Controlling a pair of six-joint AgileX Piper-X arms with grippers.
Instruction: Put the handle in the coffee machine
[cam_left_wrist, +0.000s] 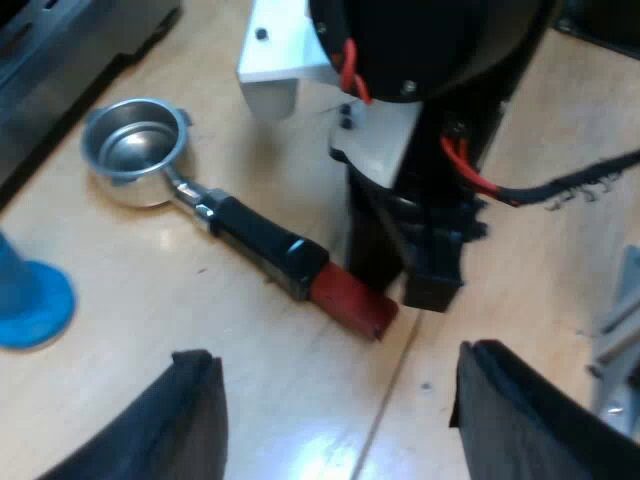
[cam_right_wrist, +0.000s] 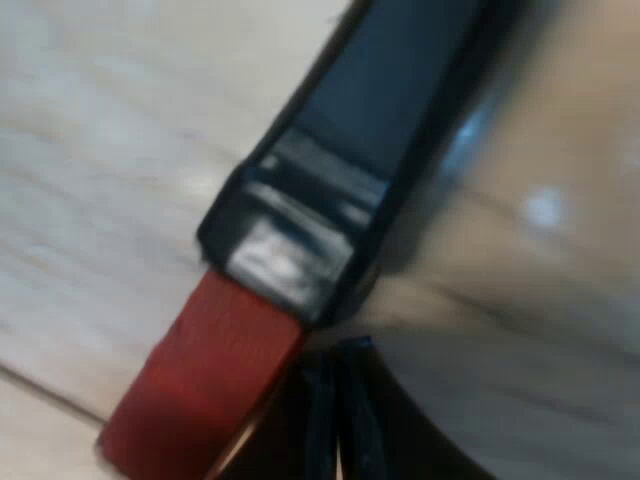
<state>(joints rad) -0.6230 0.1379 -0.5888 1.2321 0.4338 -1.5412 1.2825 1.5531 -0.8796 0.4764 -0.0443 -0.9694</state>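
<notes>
Left pincer (cam_left_wrist: 338, 356) spread, one holder (cam_left_wrist: 240, 230), one blue tamper (cam_left_wrist: 30, 300)

- left gripper (cam_left_wrist: 335, 365): two chunky black fingers (cam_left_wrist: 185, 420), matte, with soft rounded tips
- right gripper (cam_left_wrist: 405, 270), seen from the left wrist view: slimmer and boxier, all black, ends in a blocky square tip
- right above it sits a pale grey bracket (cam_left_wrist: 385, 140), angular sheet metal with a couple of tiny dark screws (cam_left_wrist: 347, 115)
- a second pale plate (cam_left_wrist: 270, 60) next to it, same look, with one dark screw head
- big round glossy black housing (cam_left_wrist: 430, 40) on top of all that
- up close in the right wrist view its fingertips (cam_right_wrist: 310, 420) are plain black with flat faces and a thin seam between them
</notes>
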